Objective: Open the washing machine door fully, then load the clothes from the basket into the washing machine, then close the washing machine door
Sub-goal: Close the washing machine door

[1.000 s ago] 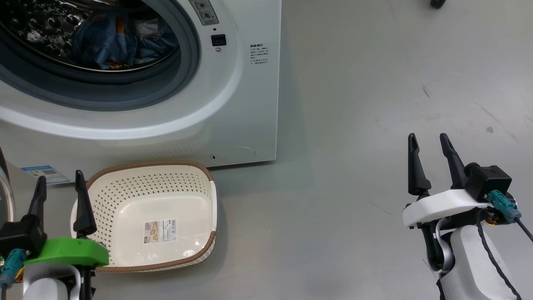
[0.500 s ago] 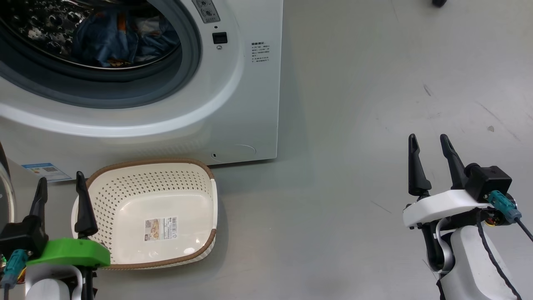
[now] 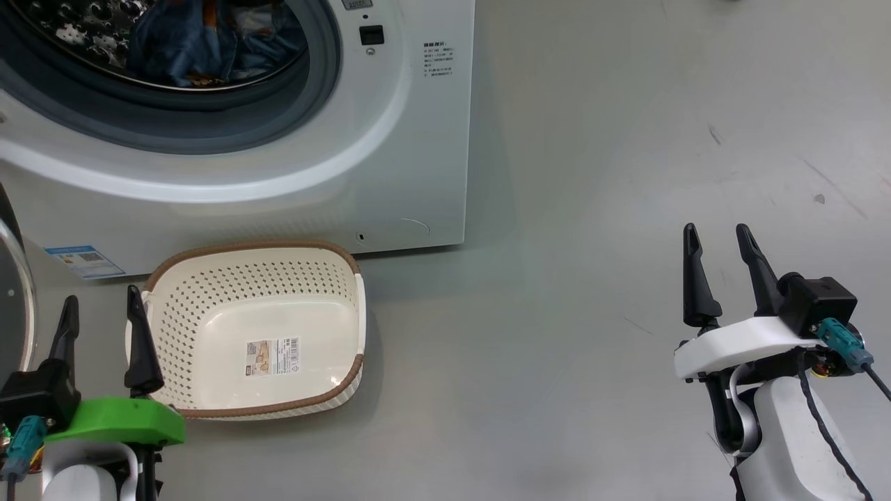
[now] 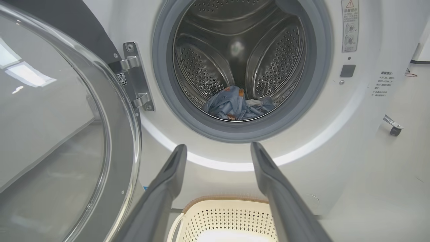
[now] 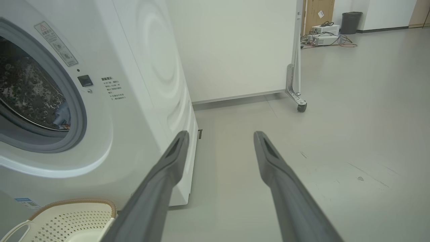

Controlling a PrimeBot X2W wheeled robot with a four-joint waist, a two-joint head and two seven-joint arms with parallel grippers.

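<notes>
Empty basket (image 3: 250, 245), clothes (image 4: 235, 107) in the drum (image 4: 201, 74), washing machine door (image 4: 50, 134) wide open.

The clothes lie heaped low inside the washing machine (image 3: 411, 139), so the basket, on the floor (image 3: 592, 209) just in front of it, holds only its label (image 3: 271, 357). The door is swung aside on the machine's hinge side, which leaves the mouth free for loading. The left pincer (image 3: 101, 298) hangs released before the machine, beside the basket. The right pincer (image 3: 715, 229), likewise released and holding nothing, waits well off the machine's other side. Closing the door seems the step remaining.
</notes>
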